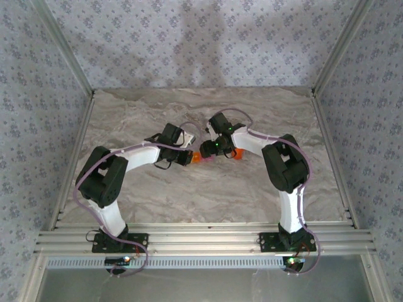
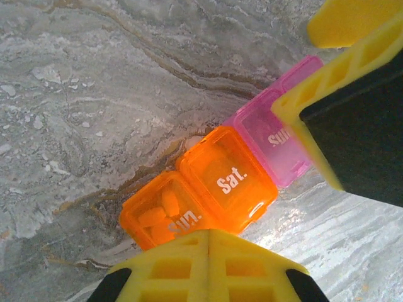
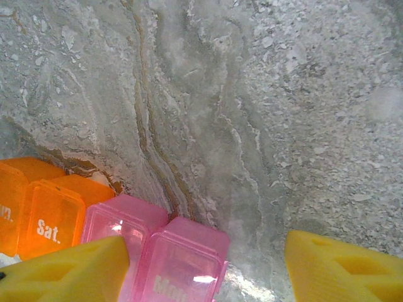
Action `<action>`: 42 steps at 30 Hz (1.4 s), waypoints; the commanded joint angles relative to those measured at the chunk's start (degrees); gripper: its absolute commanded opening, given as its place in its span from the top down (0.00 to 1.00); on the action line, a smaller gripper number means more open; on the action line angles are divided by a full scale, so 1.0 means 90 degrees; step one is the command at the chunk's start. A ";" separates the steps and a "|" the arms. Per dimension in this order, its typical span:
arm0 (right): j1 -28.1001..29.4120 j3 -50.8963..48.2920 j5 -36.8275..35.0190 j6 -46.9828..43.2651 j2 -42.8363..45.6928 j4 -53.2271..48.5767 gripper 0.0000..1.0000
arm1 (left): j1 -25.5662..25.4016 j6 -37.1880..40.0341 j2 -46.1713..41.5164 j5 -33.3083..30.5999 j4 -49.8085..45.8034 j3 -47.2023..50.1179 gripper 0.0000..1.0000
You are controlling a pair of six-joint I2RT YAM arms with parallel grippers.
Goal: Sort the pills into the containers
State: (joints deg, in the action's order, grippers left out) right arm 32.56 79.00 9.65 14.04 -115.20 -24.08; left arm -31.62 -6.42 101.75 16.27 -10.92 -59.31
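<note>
The containers (image 2: 230, 179) lie on the marble table, in the middle between both arms (image 1: 203, 158). An orange section reads "Sat."; the orange section beside it holds oblong pills (image 2: 160, 211) that show through its wall. Pink sections (image 3: 186, 261) join on, one marked "Mon". My left gripper (image 2: 211, 236) is shut, its yellow fingers pressed together with nothing between them, tips at the near edge of the orange section. My right gripper (image 3: 204, 270) is open over the pink end; its left finger (image 3: 69, 270) overlaps a pink section and its right finger (image 3: 343, 264) stands well clear over bare table.
A small orange object (image 1: 237, 153) lies just right of the right gripper (image 1: 211, 149). Patterned walls and aluminium rails (image 1: 201, 239) enclose the marble table (image 1: 189, 195). Both arms crowd the centre, with the left gripper (image 1: 189, 157) close to the right one.
</note>
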 commanded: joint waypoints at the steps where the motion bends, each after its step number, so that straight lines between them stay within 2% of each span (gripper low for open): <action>1: 0.0060 -0.0056 -0.0227 -0.0106 -0.0374 -0.0341 0.31 | -0.0046 0.0162 0.0007 -0.0173 -0.0698 -0.0092 1.00; 21: 0.0059 -0.0054 -0.0209 -0.0120 -0.0374 -0.0374 0.32 | -0.0108 0.0273 0.0646 -0.0511 -0.0926 -0.0281 1.00; 30: 0.0056 -0.0045 -0.0217 -0.0115 -0.0384 -0.0372 0.32 | -0.0217 0.0428 0.0635 -0.0927 -0.1503 -0.0582 1.00; 42: 0.0062 -0.0043 -0.0222 -0.0116 -0.0403 -0.0369 0.32 | -0.0279 0.0505 0.0462 -0.1054 -0.1884 -0.0718 1.00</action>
State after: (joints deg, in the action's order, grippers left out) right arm 32.56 79.07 9.80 14.04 -115.31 -24.05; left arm -33.89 -3.20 104.81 9.50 -20.14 -66.32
